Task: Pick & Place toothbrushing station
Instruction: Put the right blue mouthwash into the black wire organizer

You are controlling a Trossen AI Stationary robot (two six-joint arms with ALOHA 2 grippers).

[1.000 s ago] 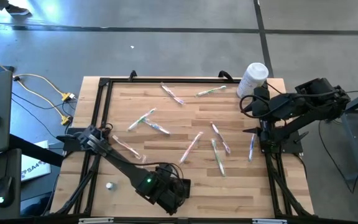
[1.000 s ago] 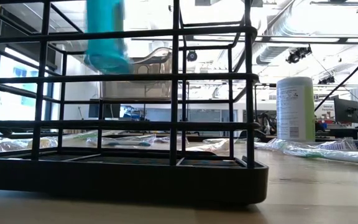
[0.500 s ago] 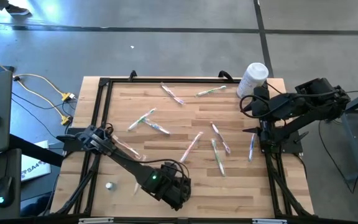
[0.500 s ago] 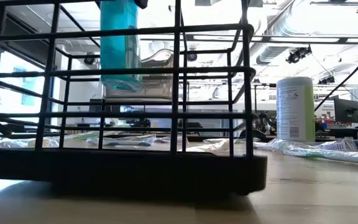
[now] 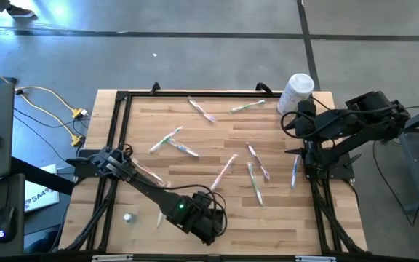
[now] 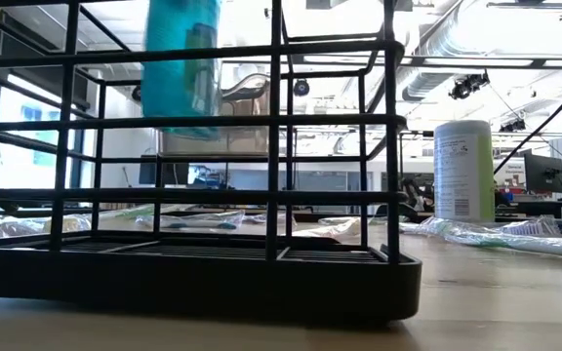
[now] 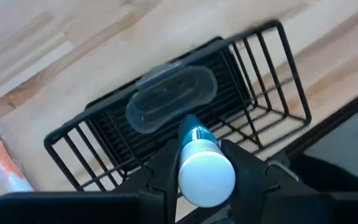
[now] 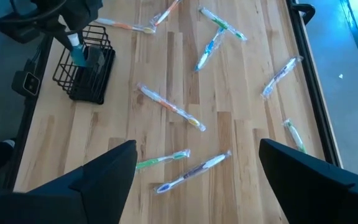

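The left gripper point(image 7: 194, 158) is clamped on a teal tube point(image 7: 199, 163) with a white cap, held right over the black wire rack point(image 7: 185, 118), which sits near the bottom edge of the table point(image 5: 282, 225) in the overhead shot, lower middle. A clear little tray point(image 7: 169, 104) lies inside it. The right gripper point(image 8: 194, 171) is wide open and empty at the right edge. Wrapped toothbrushes point(image 5: 224, 171) are scattered mid-table, and a white canister point(image 5: 295, 93) stands at the upper right.

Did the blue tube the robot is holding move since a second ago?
Yes. In the low view the blue tube sits a little right of where it was against the black wire rack.
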